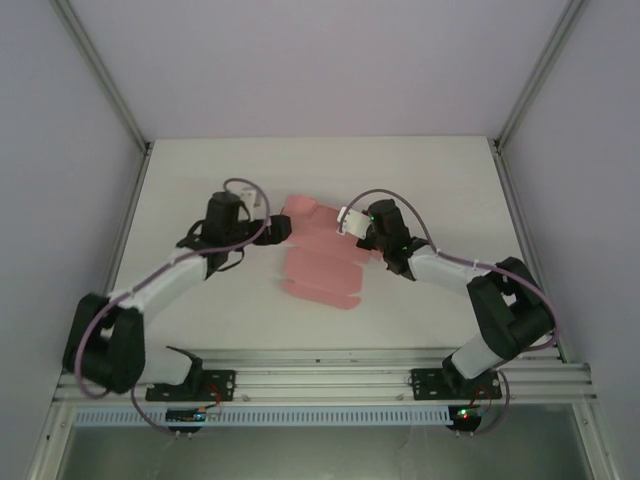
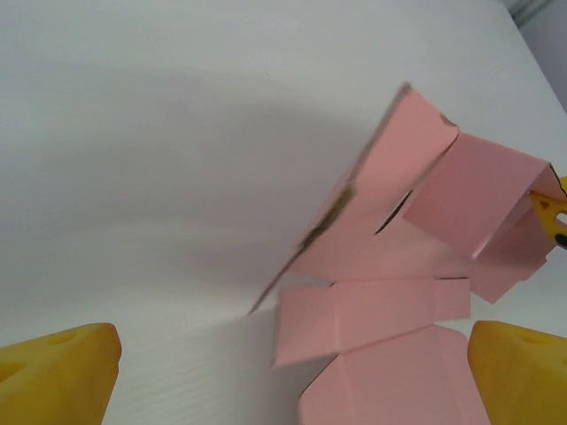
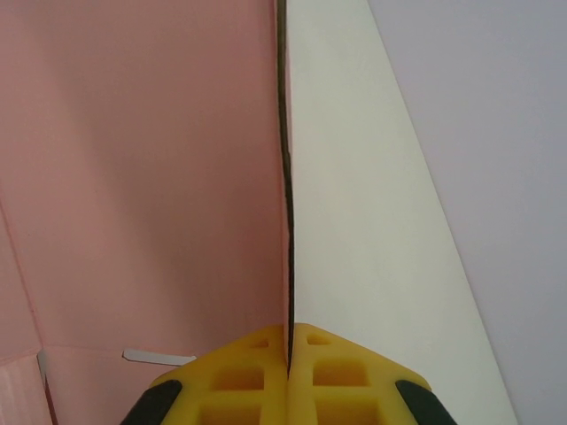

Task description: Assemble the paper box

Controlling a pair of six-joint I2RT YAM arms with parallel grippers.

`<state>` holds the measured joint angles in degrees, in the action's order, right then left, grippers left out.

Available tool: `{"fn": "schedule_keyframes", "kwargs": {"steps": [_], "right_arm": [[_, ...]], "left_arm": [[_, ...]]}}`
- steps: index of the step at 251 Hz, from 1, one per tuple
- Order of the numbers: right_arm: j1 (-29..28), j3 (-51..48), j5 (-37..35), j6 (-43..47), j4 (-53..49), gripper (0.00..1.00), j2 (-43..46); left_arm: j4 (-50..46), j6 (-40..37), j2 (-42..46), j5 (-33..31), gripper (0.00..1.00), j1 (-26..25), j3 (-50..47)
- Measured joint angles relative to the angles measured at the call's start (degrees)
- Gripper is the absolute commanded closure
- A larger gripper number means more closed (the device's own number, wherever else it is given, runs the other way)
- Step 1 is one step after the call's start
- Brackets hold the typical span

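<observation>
Box: your pink paper box point(image 1: 320, 270) sits about mid-table point(image 1: 450, 180). Its near half lies flat and its far flaps are lifted between the two claws.
Right claw: the right claw point(image 3: 288, 341) is pinched tight on a thin upright flap. The card's edge runs straight out from between its yellow fingers point(image 3: 239, 376).
Left claw: the left claw point(image 2: 288, 381) gapes wide with nothing in it. The flat panels lie between its tips.
Room: you've got plain white surface from the box out to the far edge and both side edges.
Writing: there are dark smudgy marks point(image 2: 332, 212) along the raised panel's edge, too blurred to read.
Views: the top camera puts a claw at each far corner of the box. The left wrist camera gives you the creases up close, and the right wrist camera gives you the pinch itself.
</observation>
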<state>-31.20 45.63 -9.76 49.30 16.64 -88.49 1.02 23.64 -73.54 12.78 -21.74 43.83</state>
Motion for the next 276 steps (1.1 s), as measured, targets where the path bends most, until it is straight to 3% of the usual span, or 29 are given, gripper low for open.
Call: {"fn": "schedule_keyframes", "kwargs": {"steps": [40, 80, 189, 276], "right_arm": [[0.22, 0.0, 0.5, -0.72, -0.31, 1.0, 0.04], [0.61, 0.0, 1.84, -1.88, -1.33, 1.0, 0.66], [1.09, 0.0, 5.05, -4.11, -2.45, 1.0, 1.33], [2.58, 0.02, 6.05, -6.45, -4.52, 1.0, 1.73]], "left_arm": [[-0.31, 1.14, 7.08, -0.98, 0.0, 6.6, -7.74], [0.7, 3.74, 2.67, 0.79, 0.0, 10.45, -11.93], [24.35, 8.46, -18.73, 15.76, 0.0, 10.69, -9.33], [31.28, 6.75, -20.83, 22.82, 0.0, 7.63, -9.14]]}}
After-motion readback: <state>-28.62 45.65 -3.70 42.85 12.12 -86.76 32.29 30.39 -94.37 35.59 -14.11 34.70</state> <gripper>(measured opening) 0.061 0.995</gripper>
